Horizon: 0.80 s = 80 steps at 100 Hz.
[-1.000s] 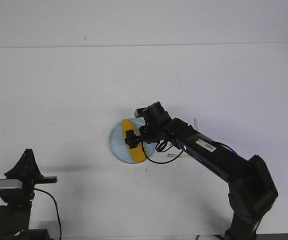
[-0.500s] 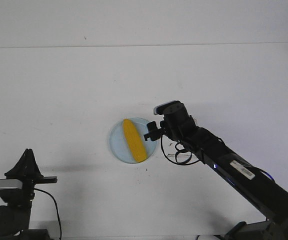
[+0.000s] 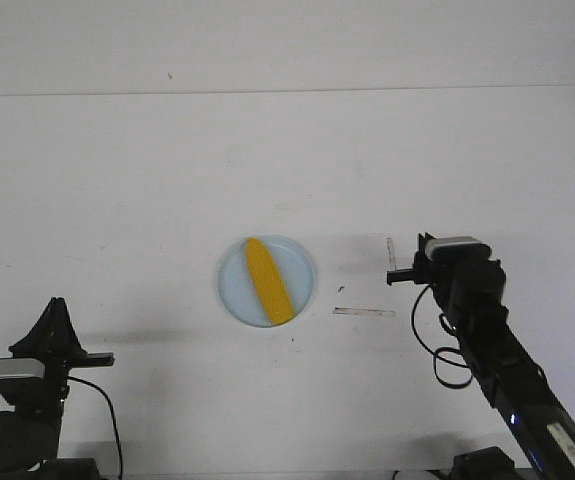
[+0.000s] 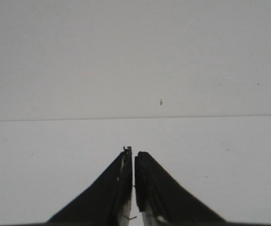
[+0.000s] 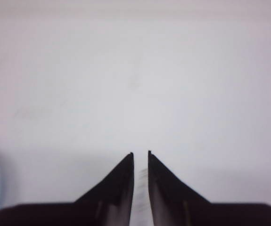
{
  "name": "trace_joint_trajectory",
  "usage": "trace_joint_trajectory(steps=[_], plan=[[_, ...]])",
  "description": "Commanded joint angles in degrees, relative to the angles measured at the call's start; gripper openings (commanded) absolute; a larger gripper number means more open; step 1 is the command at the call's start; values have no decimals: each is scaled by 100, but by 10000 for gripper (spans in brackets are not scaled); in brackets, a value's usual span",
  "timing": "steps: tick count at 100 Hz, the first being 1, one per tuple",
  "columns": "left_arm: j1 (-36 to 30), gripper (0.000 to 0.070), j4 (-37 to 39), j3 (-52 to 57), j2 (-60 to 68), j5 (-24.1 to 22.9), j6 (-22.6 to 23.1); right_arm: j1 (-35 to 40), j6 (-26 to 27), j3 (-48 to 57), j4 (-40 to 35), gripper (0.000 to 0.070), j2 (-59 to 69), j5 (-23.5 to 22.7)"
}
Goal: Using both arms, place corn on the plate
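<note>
The corn point(image 3: 268, 280) lies diagonally across the plate point(image 3: 233, 281), its long axis running away from the robot, while the empty right gripper point(image 3: 399, 262), jaws nearly closed, stands well right of the plate, farther away than the closed left gripper point(image 3: 55, 318).

The left arm point(image 3: 29, 400) is resting folded low at the near left with its gripper point(image 4: 133, 157) nearly closed, while the right arm point(image 3: 497, 370) is reaching up from the near right, its gripper point(image 5: 140, 157) narrowly parted and holding nothing.
</note>
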Motion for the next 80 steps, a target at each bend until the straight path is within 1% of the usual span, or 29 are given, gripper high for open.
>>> trace_joint_trajectory(steps=[1, 10, 23, 29, 45, 60, 80], plan=[[9, 1, 70, 31, -11, -33, -28, -197, -278, -391, 374, 54, -411, 0], [9, 1, 70, 31, -11, -33, -28, -481, -293, -824, 380, 54, -1069, -4], [9, 1, 70, 31, -11, -33, -28, -809, -291, -1217, 9, 32, -1954, -15], [9, 1, 70, 31, -11, -33, -28, -907, -291, -1298, -240, 19, -2350, -20], [9, 1, 68, 31, -11, -33, -28, -949, -275, -1298, -761, 19, -3067, -20], [9, 1, 68, 31, -11, -33, -28, -922, -223, -1298, -844, 19, -3635, -197], [9, 1, 70, 31, -11, -33, -28, -922, -223, -1298, -841, 19, -4159, -199]])
